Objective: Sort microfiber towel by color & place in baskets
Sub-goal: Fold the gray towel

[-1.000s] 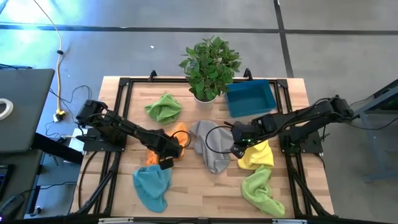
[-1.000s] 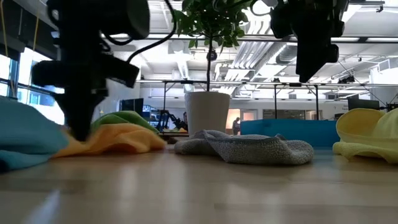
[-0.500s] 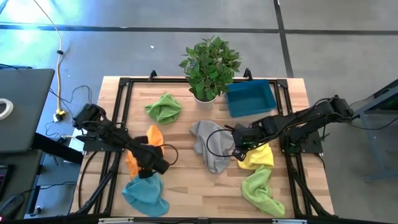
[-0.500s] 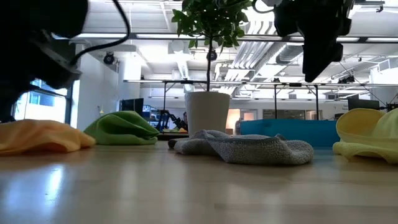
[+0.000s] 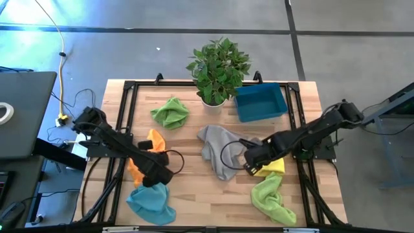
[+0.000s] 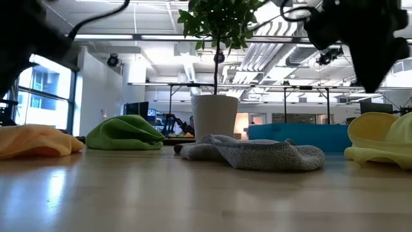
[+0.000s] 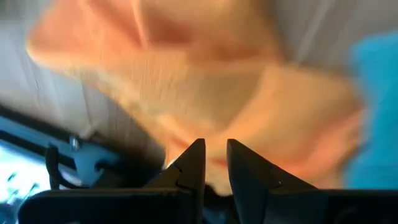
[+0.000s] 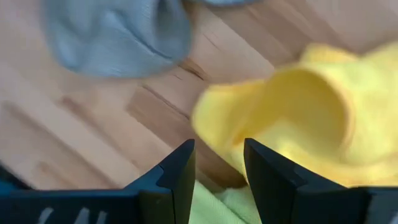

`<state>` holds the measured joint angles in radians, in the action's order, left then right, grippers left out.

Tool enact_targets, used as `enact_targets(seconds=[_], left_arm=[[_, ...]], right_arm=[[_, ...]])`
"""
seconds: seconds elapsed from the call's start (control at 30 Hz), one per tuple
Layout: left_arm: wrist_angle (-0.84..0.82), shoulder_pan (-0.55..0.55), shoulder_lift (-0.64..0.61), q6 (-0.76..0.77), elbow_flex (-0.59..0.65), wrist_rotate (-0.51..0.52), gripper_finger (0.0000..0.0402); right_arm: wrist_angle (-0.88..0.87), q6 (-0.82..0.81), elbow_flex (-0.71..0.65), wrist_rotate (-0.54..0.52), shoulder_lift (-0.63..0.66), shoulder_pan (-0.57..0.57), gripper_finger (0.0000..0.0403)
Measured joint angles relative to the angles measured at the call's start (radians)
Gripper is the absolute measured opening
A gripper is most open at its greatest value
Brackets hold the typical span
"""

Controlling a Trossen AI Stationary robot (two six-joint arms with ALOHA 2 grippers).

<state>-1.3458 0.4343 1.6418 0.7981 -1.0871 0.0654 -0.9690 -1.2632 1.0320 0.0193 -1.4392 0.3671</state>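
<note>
A leafy green potted plant (image 5: 217, 70) in a white pot (image 6: 215, 116) stands at the far edge of a light wooden table (image 5: 194, 194), and everything else sits around it. Left of the plant, off the table, a yellow cable (image 5: 61, 61) trails down across the grey floor (image 5: 129, 39) to a plug near the table's corner. Farther left of the plant, a dark surface (image 5: 22, 113) carries a white roll of tape (image 5: 5, 112) at the frame's edge. Behind the plant in the level view stretches a bright open workspace with exposed ceiling ducts (image 6: 270, 55) and a tall window (image 6: 45, 87) at the left.
</note>
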Motion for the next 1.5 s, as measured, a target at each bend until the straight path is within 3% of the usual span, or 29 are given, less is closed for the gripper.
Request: enact_targets(seconds=[0.23,0.4,0.7,0.93,1.0,1.17,1.37,1.5], left_arm=[[0.012,-0.002,-0.008,0.017,-0.152,0.108,0.0058],[0.027,-0.019,-0.008,0.067,-0.176,0.106,0.0058],[0.208,-0.01,-0.008,0.282,-0.176,-0.037,0.0058],[0.388,0.071,-0.008,0.354,-0.176,-0.086,0.0058],[0.404,0.096,-0.008,0.403,-0.176,-0.089,0.0058],[0.416,0.166,-0.008,0.543,-0.174,-0.119,0.0058],[0.568,0.239,-0.007,0.688,-0.104,-0.156,0.0058],[0.655,0.269,-0.006,0.777,-0.044,-0.156,0.0058]], right_arm=[[-0.141,-0.008,-0.001,0.004,-0.123,-0.002,0.013],[-0.258,0.123,-0.001,-0.061,-0.199,-0.023,0.013],[-0.348,0.371,-0.001,-0.094,-0.276,-0.033,0.013],[-0.615,0.479,-0.001,-0.169,-0.274,0.012,0.013],[-0.594,0.504,-0.008,-0.163,-0.262,0.021,0.013],[-0.554,0.495,-0.018,-0.027,-0.215,0.04,0.013],[-0.491,0.358,-0.018,-0.027,-0.107,0.072,0.013],[-0.3,0.319,-0.018,-0.037,-0.024,0.098,0.013]])
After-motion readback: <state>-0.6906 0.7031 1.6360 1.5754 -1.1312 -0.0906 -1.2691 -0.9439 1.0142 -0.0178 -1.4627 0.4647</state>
